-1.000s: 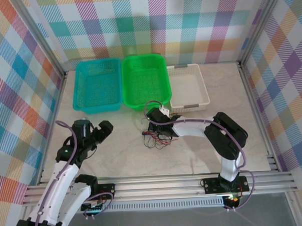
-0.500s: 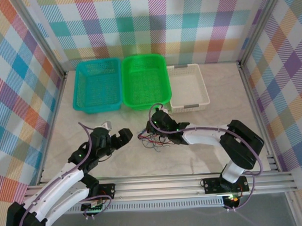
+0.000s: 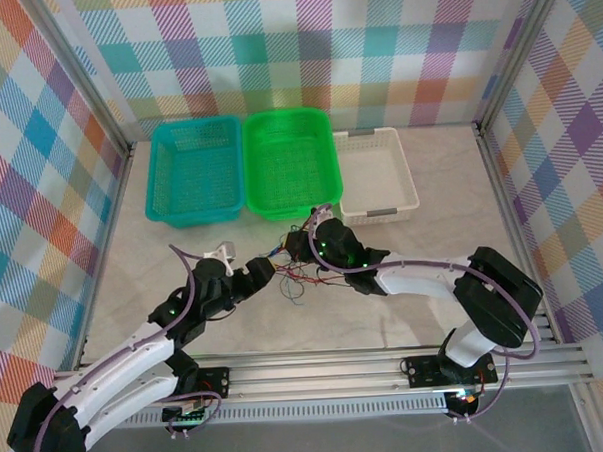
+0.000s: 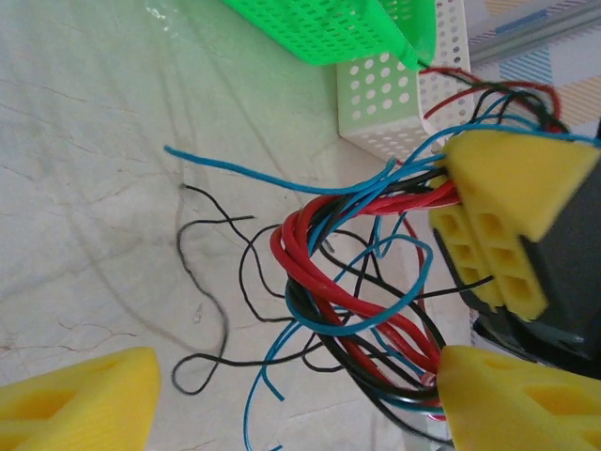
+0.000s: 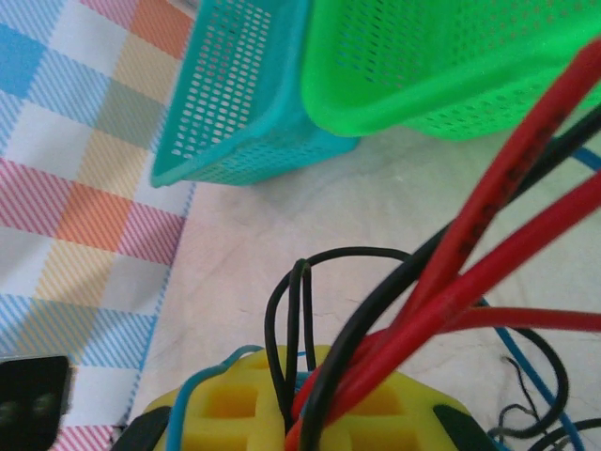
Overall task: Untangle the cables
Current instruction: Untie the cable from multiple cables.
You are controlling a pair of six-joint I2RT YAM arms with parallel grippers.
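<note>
Red, black, blue cables [image 4: 299,282] tangled, clamped by right end effector [image 3: 298,248]; left end effector [image 3: 265,273] spread, empty; some cable ends visible.

- Bright, even light from overhead falls across the table [image 3: 452,229]; shadows on it are faint and soft-edged.
- In the left wrist view the pale marble surface looks slightly washed out.
- In the right wrist view the cables [image 5: 498,211] nearest the lens are blurred, while the teal basket [image 5: 235,103] behind them is sharper.
</note>
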